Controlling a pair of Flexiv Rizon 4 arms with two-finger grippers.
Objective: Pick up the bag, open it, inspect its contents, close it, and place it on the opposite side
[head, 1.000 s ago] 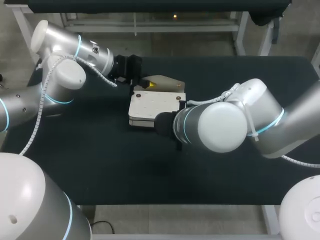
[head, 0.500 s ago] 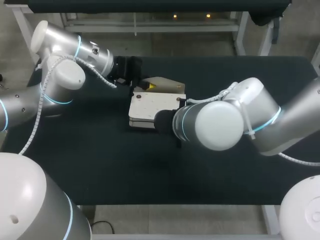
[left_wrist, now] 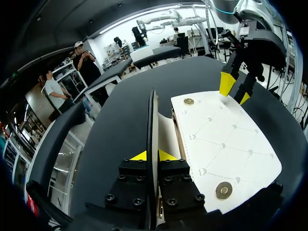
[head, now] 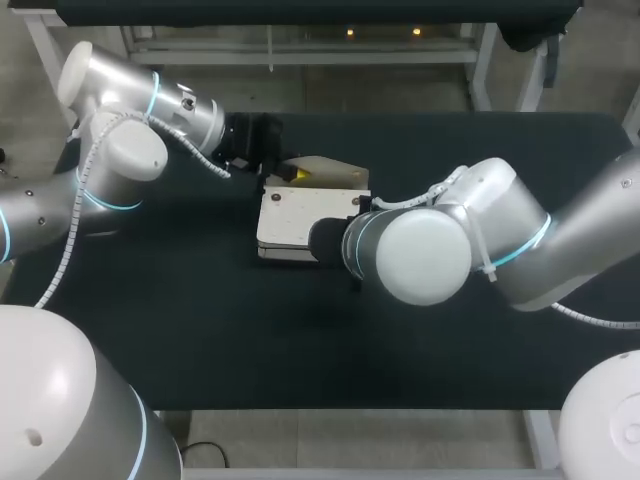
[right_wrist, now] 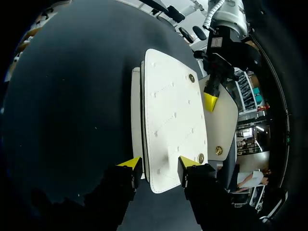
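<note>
A white quilted bag [head: 300, 215] lies flat in the middle of the black table [head: 180, 320]. Its beige flap [head: 330, 165] is lifted at the far side. My left gripper [head: 292, 172] is shut on that flap, which stands edge-on between its fingers [left_wrist: 153, 155] in the left wrist view. My right gripper [right_wrist: 159, 162] straddles the bag's [right_wrist: 173, 110] right end, one yellow tip on each side, shut on it. The right forearm hides it in the head view. The raised flap [right_wrist: 222, 122] and the left fingertip [right_wrist: 210, 101] lie ahead of it. Two brass snaps show on the bag [left_wrist: 226, 144].
My right arm's bulky elbow [head: 425, 255] hangs over the table just right of the bag. My left arm [head: 130, 150] comes in over the far left corner. Bare black tabletop lies to the left, right and front of the bag.
My right arm's elbow has shifted a little to the left, and its fingers have narrowed slightly around the bag's end. The left arm and the flap have stayed put.
</note>
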